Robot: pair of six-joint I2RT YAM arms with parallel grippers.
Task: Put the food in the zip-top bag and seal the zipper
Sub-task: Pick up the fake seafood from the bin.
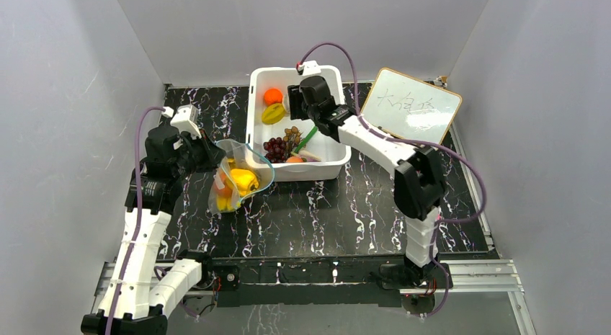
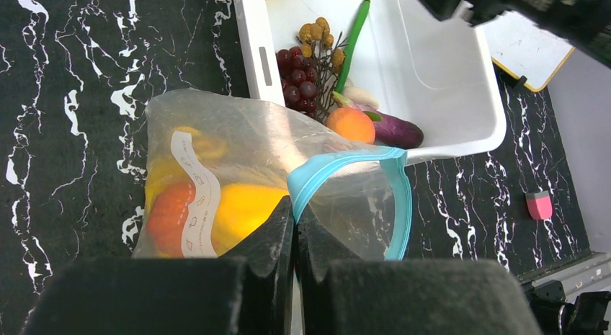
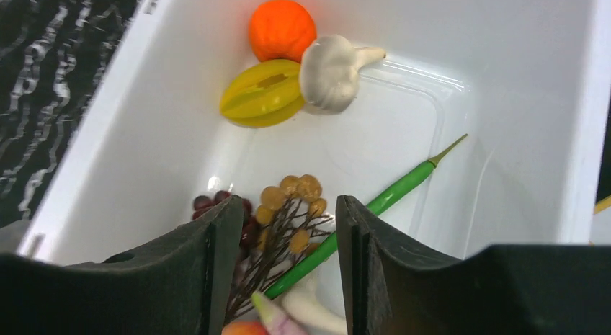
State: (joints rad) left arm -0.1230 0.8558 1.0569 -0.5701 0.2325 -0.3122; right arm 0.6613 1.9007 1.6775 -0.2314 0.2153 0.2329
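My left gripper (image 2: 295, 216) is shut on the teal-blue zipper (image 2: 328, 171) of the clear zip-top bag (image 1: 241, 178), holding its mouth open beside the white tub (image 1: 326, 167). The bag holds a yellow pepper (image 1: 244, 179), a yellow banana and an orange piece (image 2: 169, 218). My right gripper (image 3: 288, 230) is open and empty high over the tub, above a brown-yellow berry cluster (image 3: 295, 198) and a green pod (image 3: 375, 205). An orange (image 3: 282, 29), a yellow star-shaped fruit (image 3: 261, 103), white garlic (image 3: 330, 73) and dark red grapes (image 2: 297, 77) lie in the tub.
A small whiteboard (image 1: 411, 104) leans at the back right of the table. A pink eraser (image 2: 538, 204) lies on the black marbled tabletop to the right of the tub. Grey walls close in the table on three sides.
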